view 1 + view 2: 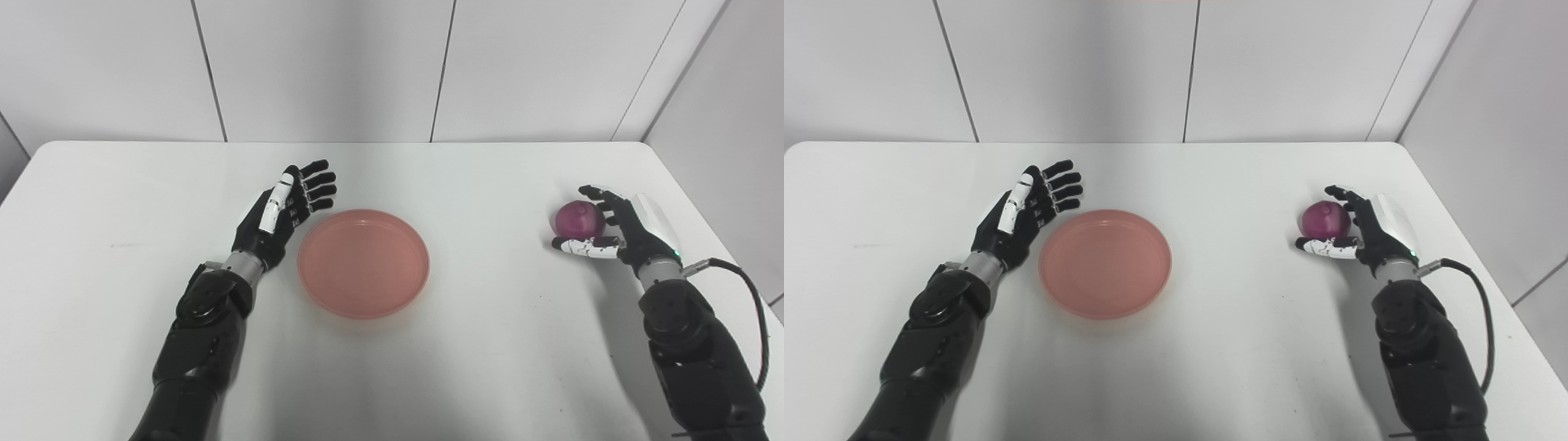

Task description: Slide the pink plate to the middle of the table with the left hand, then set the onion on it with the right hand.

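The pink plate point(363, 263) sits near the middle of the worktop point(478, 355), so I judge the sliding step done or nearly so. My left hand point(285, 211) rests just beside the plate's left rim with its fingers spread and holding nothing; I cannot tell whether it touches the rim.

The onion point(579, 219) is far out on the right, well apart from the plate, cupped in my right hand point(612, 226). My fingers curl over its far side and my thumb lies under its near side. They look wrapped around it, though I cannot tell whether it is lifted or resting on the worktop. What is left, as I read it, is to carry the onion leftward and set it down in the plate.

The stretch of worktop between onion and plate is bare, so the path is open. The plate has a low raised rim, so the onion must clear it before it comes down. The right edge of the worktop runs near my right wrist, with a cable point(750, 294) trailing there, so I should move inward, away from that edge. My left hand leaves the right side of the plate free.
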{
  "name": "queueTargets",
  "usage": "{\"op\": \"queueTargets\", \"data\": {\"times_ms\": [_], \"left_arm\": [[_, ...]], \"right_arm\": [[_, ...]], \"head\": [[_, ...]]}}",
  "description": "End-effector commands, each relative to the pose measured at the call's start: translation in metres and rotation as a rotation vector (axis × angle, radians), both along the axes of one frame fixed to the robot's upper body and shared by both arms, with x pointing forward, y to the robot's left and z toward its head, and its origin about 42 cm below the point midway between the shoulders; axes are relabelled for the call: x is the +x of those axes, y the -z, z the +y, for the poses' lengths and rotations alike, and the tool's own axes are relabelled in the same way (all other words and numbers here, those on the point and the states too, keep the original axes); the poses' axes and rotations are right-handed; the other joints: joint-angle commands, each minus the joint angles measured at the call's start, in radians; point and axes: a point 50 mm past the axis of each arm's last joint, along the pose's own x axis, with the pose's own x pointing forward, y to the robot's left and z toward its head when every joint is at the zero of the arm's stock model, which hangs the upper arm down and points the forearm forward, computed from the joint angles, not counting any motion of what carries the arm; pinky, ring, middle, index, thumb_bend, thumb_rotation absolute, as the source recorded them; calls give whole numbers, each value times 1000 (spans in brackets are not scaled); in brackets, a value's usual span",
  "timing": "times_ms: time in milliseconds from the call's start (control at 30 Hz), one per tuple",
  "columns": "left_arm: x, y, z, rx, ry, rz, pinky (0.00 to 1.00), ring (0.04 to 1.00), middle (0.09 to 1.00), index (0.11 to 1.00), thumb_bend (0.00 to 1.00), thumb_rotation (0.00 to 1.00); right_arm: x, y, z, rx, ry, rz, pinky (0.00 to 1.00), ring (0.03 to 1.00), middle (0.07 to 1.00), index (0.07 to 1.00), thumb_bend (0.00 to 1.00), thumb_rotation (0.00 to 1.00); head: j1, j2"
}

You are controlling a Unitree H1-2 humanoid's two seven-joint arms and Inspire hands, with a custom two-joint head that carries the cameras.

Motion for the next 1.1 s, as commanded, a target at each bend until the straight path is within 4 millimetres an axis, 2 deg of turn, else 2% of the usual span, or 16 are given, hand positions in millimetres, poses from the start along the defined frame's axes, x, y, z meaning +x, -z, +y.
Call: {"op": "queueTargets", "data": {"times_ms": [0,667,1067], "left_arm": [[-5,14,7,4,-8,52,792,809,807,779,416,1000],[-5,15,12,7,-3,52,795,813,818,796,418,1000],[-4,15,12,12,-4,53,795,815,817,793,414,1000]], "right_arm": [[14,-30,-6,-49,-13,-98,753,830,851,837,1000,255],[30,-19,-15,-27,19,-110,751,827,849,832,1000,246],[30,-18,-14,-25,26,-90,748,829,852,834,1000,246]], "head": [[-3,-1],[-20,-5],[-20,-4]]}}
